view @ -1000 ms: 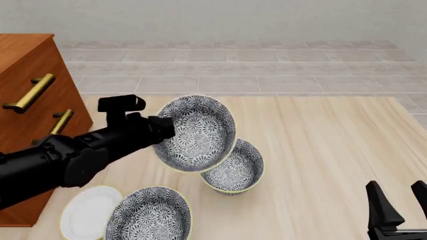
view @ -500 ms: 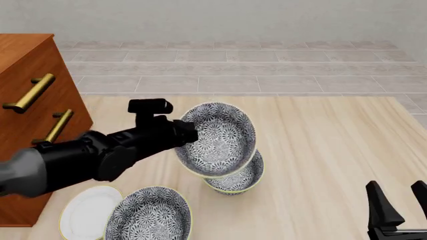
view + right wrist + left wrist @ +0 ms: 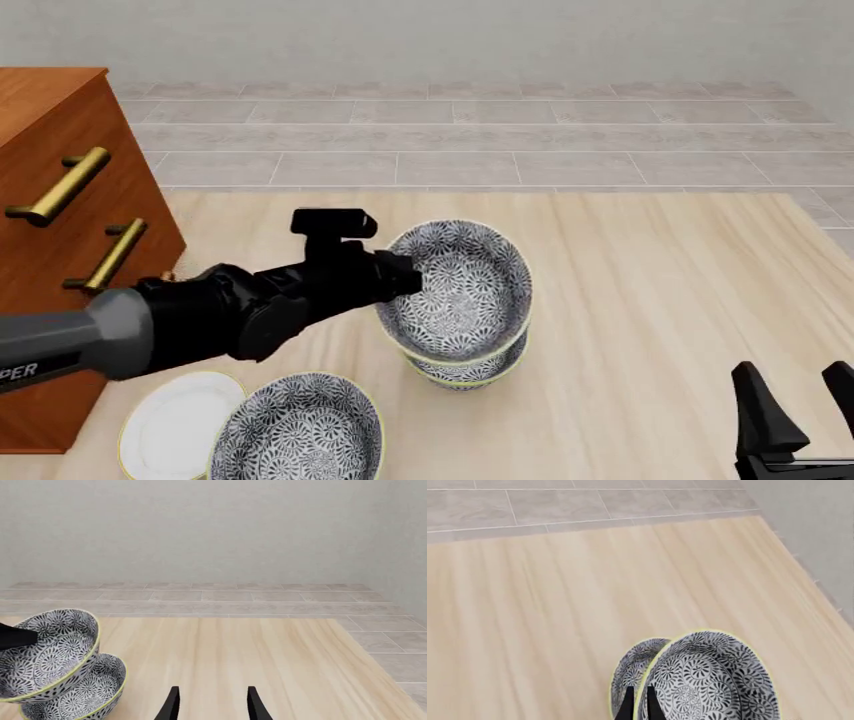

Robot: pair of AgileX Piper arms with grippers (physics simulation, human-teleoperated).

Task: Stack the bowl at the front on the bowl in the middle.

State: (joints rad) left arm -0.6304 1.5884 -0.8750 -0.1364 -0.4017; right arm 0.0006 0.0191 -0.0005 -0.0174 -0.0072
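Above middle bowl [image 3: 467, 368], tilted bowl [image 3: 457, 290] in left fingers [image 3: 400, 275]

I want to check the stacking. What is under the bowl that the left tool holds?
Directly under the held bowl sits another patterned bowl on the table. Only its rim and a strip of its side show; its inside is mostly covered. The left tool grips the held bowl's rim.
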